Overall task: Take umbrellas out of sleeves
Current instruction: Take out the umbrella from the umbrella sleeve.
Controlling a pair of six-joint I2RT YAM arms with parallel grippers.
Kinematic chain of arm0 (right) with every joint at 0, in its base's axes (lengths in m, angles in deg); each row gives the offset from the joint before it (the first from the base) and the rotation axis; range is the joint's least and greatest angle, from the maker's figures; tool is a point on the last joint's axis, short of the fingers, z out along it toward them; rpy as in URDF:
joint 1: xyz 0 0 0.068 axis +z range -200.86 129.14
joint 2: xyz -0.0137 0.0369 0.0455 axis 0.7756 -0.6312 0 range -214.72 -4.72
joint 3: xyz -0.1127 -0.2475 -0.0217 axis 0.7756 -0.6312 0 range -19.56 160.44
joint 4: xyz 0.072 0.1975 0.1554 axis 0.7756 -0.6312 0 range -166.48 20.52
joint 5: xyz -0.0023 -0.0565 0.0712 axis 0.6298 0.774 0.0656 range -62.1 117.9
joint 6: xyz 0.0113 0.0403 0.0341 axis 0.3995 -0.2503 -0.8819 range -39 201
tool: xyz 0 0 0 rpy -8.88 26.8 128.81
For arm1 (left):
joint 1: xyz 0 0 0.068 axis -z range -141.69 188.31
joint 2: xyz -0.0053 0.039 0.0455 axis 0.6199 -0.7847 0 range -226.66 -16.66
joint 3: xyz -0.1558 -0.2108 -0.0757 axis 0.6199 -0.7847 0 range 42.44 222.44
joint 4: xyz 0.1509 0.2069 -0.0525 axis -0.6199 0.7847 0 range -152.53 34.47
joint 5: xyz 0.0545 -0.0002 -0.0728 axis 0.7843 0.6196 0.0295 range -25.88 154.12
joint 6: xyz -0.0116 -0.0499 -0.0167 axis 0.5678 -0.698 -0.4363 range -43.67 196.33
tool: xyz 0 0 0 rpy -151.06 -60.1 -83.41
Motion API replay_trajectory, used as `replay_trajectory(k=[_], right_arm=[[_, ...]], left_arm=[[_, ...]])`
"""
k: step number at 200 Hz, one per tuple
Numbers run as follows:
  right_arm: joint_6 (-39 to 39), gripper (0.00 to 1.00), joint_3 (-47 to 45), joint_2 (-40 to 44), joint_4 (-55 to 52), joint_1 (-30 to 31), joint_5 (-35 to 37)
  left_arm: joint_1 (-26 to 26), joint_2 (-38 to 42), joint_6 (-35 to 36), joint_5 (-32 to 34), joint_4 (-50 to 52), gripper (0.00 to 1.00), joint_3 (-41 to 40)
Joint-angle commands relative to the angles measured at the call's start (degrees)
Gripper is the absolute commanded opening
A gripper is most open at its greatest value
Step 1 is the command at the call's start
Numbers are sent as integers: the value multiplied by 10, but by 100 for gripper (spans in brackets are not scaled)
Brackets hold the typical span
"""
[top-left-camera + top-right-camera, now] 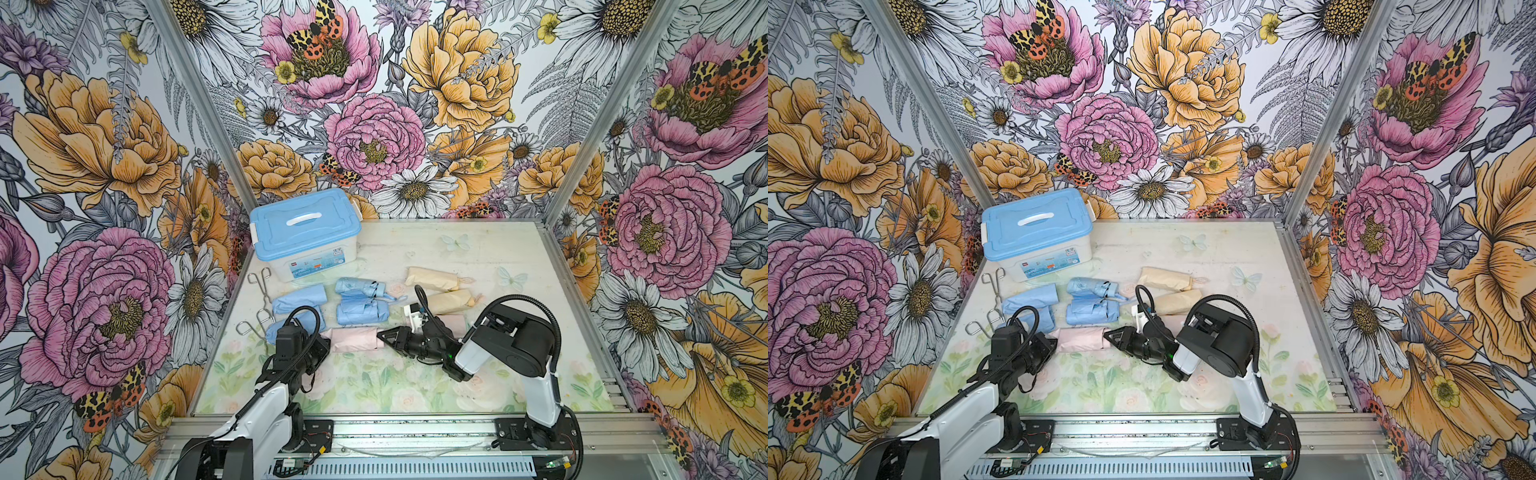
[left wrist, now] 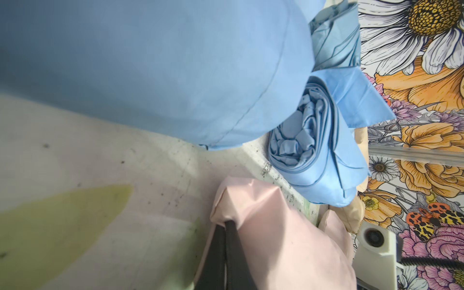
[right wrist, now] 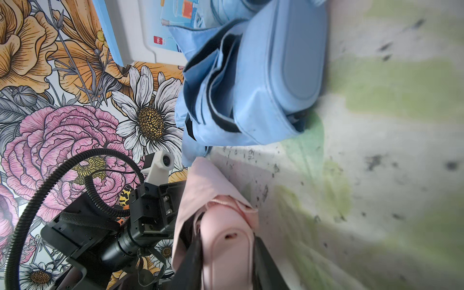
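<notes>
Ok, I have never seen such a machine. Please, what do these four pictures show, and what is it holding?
These are two robot arms mounted at the table's front edge, each ending in a two-fingered gripper. Both top views look down on the whole table; the other two come from cameras on the arms' wrists. On the table lie a blue-lidded box, two bare blue umbrellas, blue sleeves, two filled cream sleeves and metal tongs. The left gripper pinches one end of a pink sleeve; the right gripper is closed on the pink umbrella handle at its other end.

Pink umbrella (image 3: 226, 253) protruding from pink sleeve (image 3: 198, 180)
</notes>
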State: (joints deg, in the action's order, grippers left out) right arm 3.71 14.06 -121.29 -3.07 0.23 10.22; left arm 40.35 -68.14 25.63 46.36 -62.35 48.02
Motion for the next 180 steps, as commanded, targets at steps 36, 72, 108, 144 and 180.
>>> replay_trajectory(k=[36, 72, 108, 144, 180], right_arm=[[12, 15, -17, 12, 44, 7, 8], [13, 10, -16, 17, 44, 7, 9], [11, 3, -15, 17, 44, 7, 7], [8, 0, -13, 17, 44, 5, 8], [7, 0, -15, 18, 44, 4, 9]], left_arm=[[3, 14, 0, 18, 15, 0, 10], [0, 16, -3, 25, 12, 0, 13], [-7, 29, -3, 30, 20, 0, 13], [-27, 52, -11, 28, 27, 0, 3], [-49, 88, -17, 27, 48, 0, -1]])
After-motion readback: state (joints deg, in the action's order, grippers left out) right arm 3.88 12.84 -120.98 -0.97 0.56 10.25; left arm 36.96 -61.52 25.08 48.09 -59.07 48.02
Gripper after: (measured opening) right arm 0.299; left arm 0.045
